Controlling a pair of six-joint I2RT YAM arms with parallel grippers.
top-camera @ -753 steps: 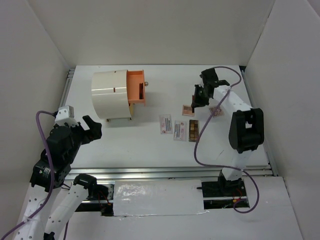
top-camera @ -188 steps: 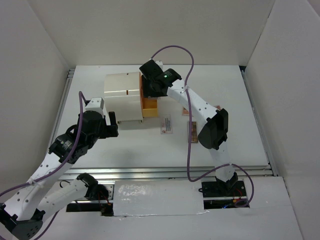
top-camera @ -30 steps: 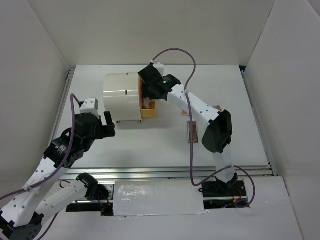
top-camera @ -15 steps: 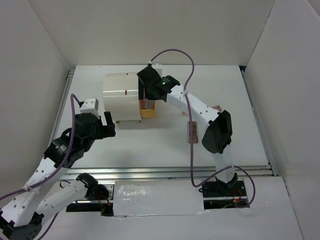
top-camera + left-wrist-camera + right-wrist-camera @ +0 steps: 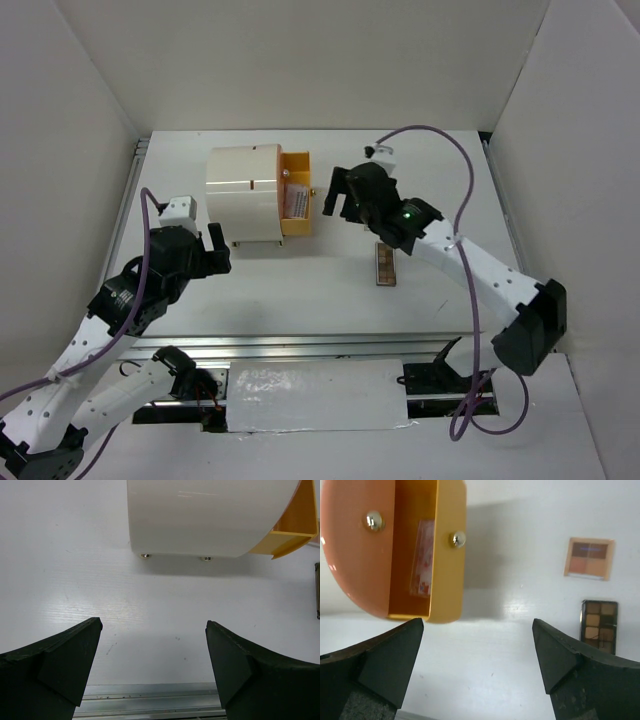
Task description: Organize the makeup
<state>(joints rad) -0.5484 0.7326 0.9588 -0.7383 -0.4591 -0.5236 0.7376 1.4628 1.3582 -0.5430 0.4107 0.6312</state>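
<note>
Right end effector [image 5: 477, 630] has drawn back from the orange drawer [image 5: 450, 580] toward the centre of the overhead frame, its fingers spread wide and holding nothing. A white-pink packet [image 5: 422, 557] lies inside the drawer, so that item looks stowed. The square compact [image 5: 588, 557] and brown eyeshadow palette [image 5: 599, 626] wait on the table [image 5: 510, 645], at the right of the wrist view. Both packets on the table in the earliest frame are gone; the second is probably in the drawer, unseen. Left end effector [image 5: 152, 665] hangs open and empty.

no readable text, print on packet [image 5: 422, 557] too blurred
</note>
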